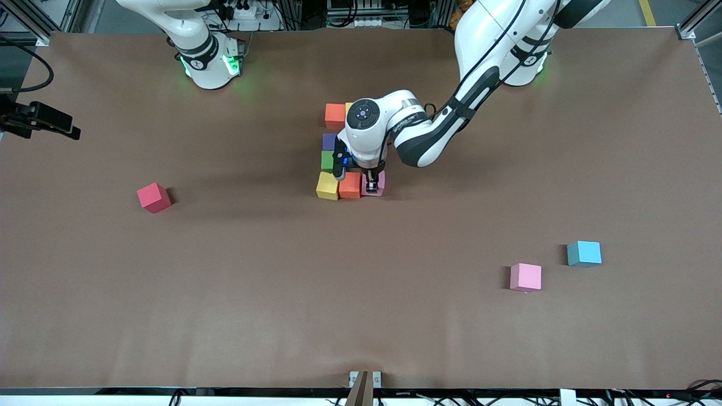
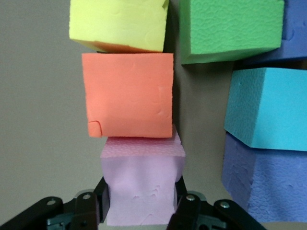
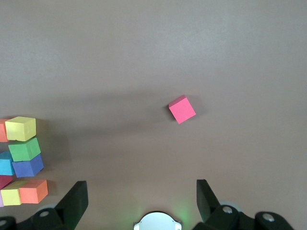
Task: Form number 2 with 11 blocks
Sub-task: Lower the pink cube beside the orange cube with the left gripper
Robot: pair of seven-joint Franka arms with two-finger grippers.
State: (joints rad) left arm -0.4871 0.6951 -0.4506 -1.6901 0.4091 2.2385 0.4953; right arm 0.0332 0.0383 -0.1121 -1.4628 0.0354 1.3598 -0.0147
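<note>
Front view: the left gripper (image 1: 372,186) clamps a pink block (image 1: 379,185) at the end of the nearest row of the number 2 (image 1: 345,160), its side touching an orange block (image 1: 350,185) with a yellow block (image 1: 327,186) next along. On the brown surface (image 1: 361,316), a crimson block (image 1: 153,197) lies well apart toward the right arm's end; a second pink block (image 1: 525,277) and a light blue block (image 1: 584,253) sit near each other toward the left arm's end. The right gripper (image 3: 141,199) waits spread open above bare surface. Aluminium framing edges the surface's corners.

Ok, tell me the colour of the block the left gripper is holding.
Pink. The left gripper grips a pink block beside the orange one; the left wrist view shows it best.
</note>
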